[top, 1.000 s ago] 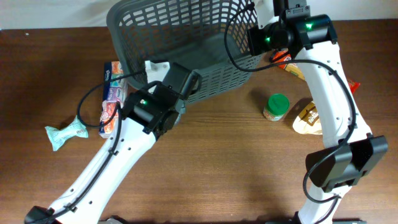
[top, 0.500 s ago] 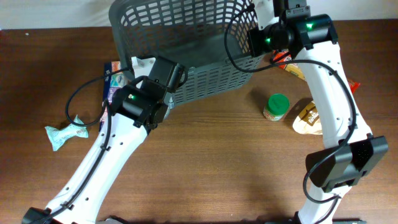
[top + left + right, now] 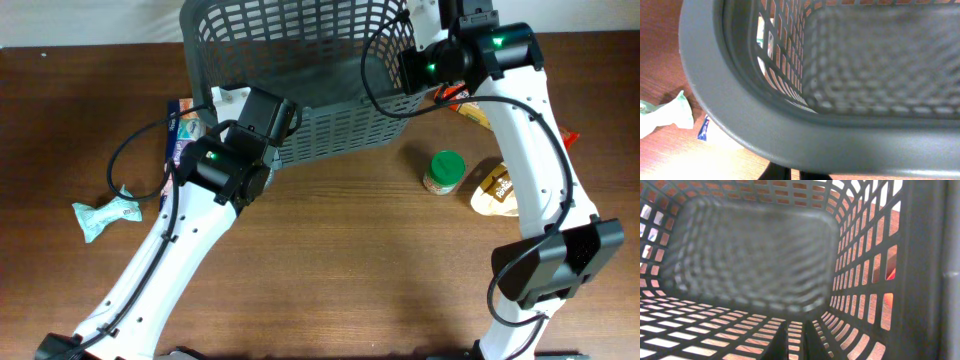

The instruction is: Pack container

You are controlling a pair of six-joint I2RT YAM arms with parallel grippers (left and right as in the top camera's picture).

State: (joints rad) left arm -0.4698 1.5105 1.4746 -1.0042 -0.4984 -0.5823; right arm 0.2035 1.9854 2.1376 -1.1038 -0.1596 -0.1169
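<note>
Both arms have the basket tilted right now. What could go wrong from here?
The large dark grey lattice plastic basket is tilted, held only at two rim points by the left gripper and right gripper; a slip at either could let it drop or swing.
Its left corner hangs by the colourful flat boxes; lowering might land on them.
The green-lidded jar stands near its front wall and could get knocked over.

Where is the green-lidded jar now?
In the overhead view, the jar stands on the right side of the table, between the basket and a brown pouch.
</note>
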